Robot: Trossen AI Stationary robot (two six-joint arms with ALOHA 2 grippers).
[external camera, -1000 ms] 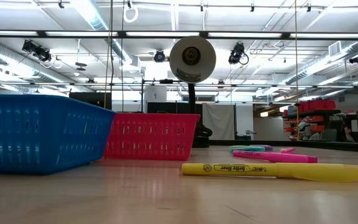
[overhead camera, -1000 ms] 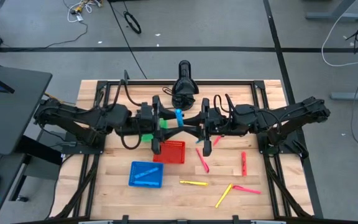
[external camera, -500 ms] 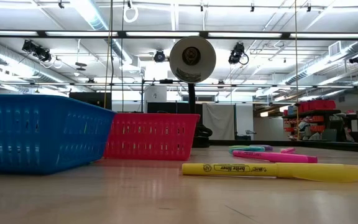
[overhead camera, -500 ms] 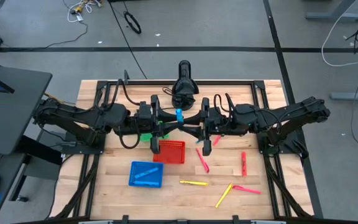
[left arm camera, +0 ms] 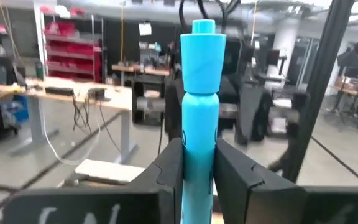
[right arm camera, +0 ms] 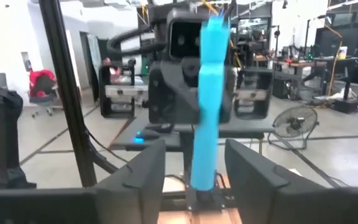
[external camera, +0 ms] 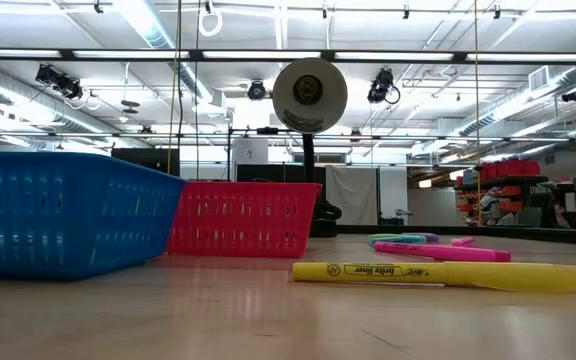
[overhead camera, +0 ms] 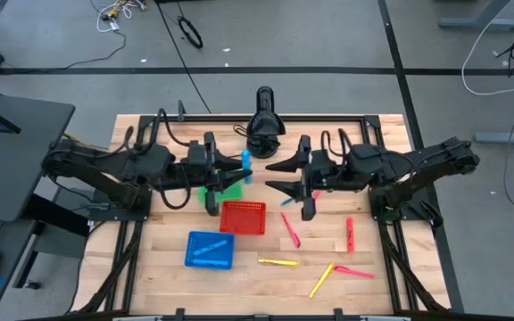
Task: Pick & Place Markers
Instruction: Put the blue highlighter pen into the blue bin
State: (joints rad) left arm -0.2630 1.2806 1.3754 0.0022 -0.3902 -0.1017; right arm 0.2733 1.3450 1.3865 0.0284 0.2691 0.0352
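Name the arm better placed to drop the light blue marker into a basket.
Left. The left gripper is shut on the light blue marker; the right gripper stands open, apart from it.

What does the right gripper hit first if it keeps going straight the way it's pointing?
Likely the blue marker clamped upright in the left gripper; the open right gripper points at it across a gap. Depth unclear.
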